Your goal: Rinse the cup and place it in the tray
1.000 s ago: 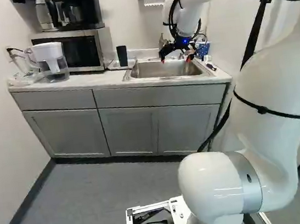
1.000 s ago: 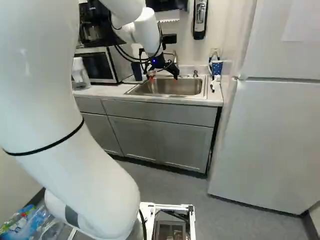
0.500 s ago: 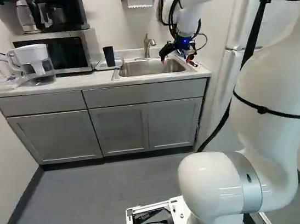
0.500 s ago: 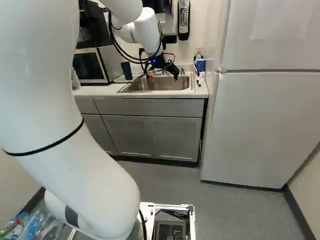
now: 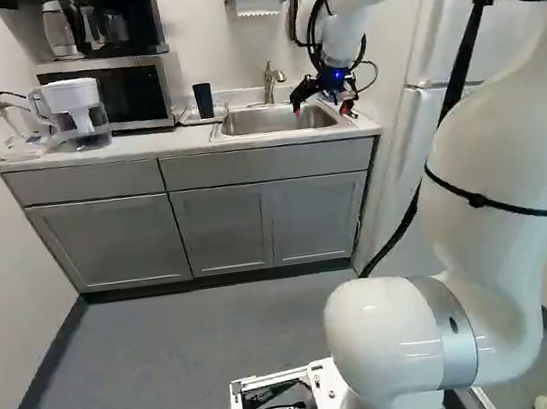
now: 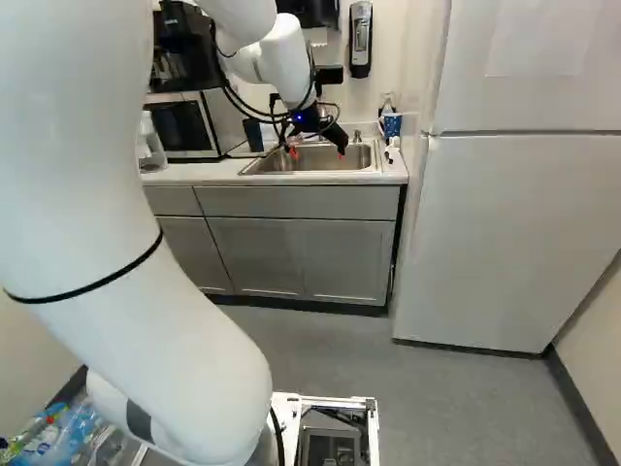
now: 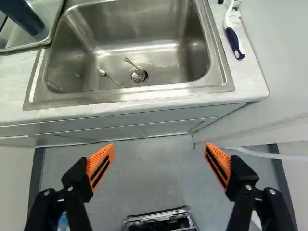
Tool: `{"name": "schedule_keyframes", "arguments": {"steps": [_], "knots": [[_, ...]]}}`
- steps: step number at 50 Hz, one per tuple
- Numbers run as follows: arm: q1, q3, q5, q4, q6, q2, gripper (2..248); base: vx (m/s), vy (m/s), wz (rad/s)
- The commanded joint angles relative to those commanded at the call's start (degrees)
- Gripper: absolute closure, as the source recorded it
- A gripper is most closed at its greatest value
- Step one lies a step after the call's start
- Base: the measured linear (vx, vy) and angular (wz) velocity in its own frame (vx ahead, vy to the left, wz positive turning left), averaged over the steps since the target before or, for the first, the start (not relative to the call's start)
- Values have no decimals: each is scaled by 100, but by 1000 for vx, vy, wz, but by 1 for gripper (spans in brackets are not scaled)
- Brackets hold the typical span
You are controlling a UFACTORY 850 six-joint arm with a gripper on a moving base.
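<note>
Cup [image 5: 203, 100] and tray [image 7: 23, 47] are together on the table [image 5: 170, 143], just beside the sink [image 7: 159, 21]. The cup is dark and stands up on the tray, near the microwave [image 5: 128, 94]. The robot's hand [image 6: 316, 153] hangs in the air by the front of the sink, well apart from the cup. It is wide open, with its orange pads [image 7: 100, 166] far from each other and nothing between them. In the sink lie two little metal things like spoons [image 7: 108, 77], one of them touching the drain [image 7: 139, 75]. A brush [image 7: 233, 39] with a dark blue handle lies on the table, on the other side of the sink from the cup.
</note>
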Motion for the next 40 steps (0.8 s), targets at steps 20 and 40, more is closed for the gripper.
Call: {"name": "schedule_keyframes", "arguments": {"steps": [20,40], "knots": [[0,0,0,0,0,0,3,1,-1,0],[11,63,80,-3,4,19,3,0,0,0]]}}
